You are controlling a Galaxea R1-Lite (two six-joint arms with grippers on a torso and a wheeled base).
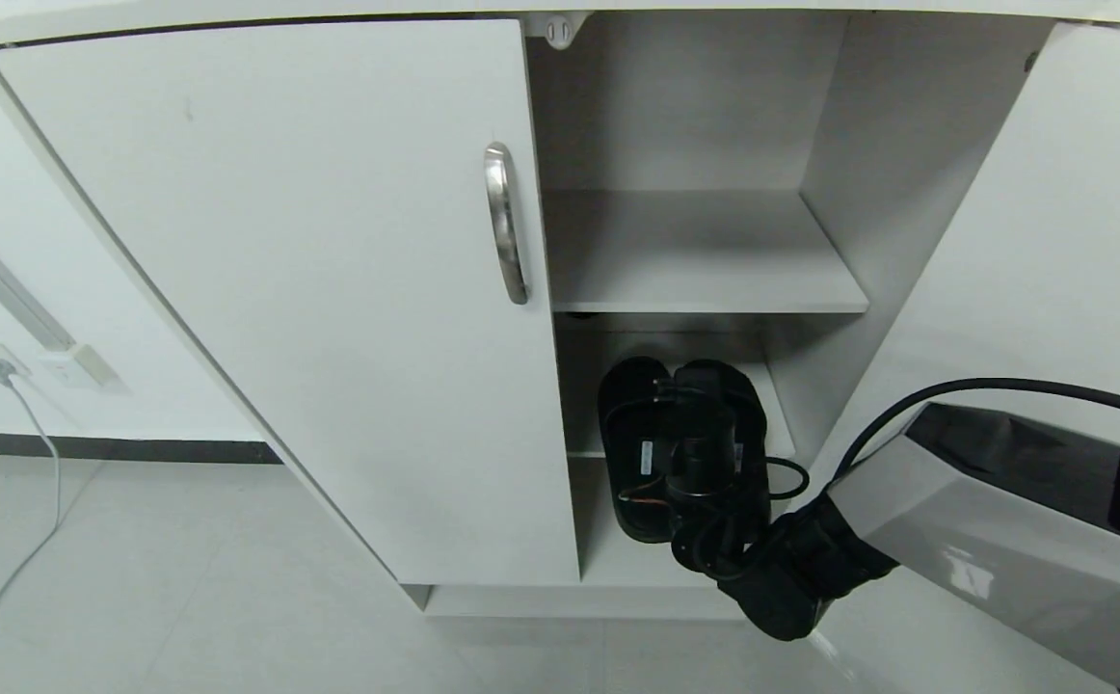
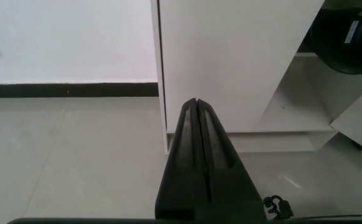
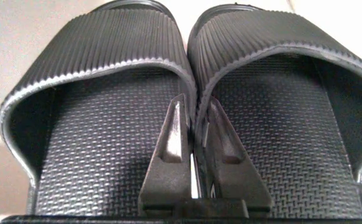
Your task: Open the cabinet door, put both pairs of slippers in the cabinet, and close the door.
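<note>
Right gripper [image 3: 195, 106] is pinching the slippers [image 1: 632, 434] by their touching inner strap edges, jaws nearly closed. I am holding the pair in the cabinet's [image 1: 830, 145] lower compartment, under the shelf [image 1: 695, 251], with room either side. Right door [image 1: 1052, 241] is standing open, left door [image 1: 280, 289] closed. Left gripper [image 2: 196, 102] is hanging over the floor [image 2: 62, 162], fingers pressed together.

The cabinet [image 1: 695, 145] is plain white with two doors. The left door [image 1: 280, 289] is shut, with a curved metal handle [image 1: 505, 224] along its inner edge, and the right door [image 1: 1071, 222] is swung wide open. One pair of black slippers [image 1: 635, 439] is side by side in the cabinet's lower compartment, under the middle shelf [image 1: 695, 251], toes toward the back. They've got ribbed straps and textured footbeds. The right end effector [image 3: 195, 106] is pinching their touching inner edges together.
</note>
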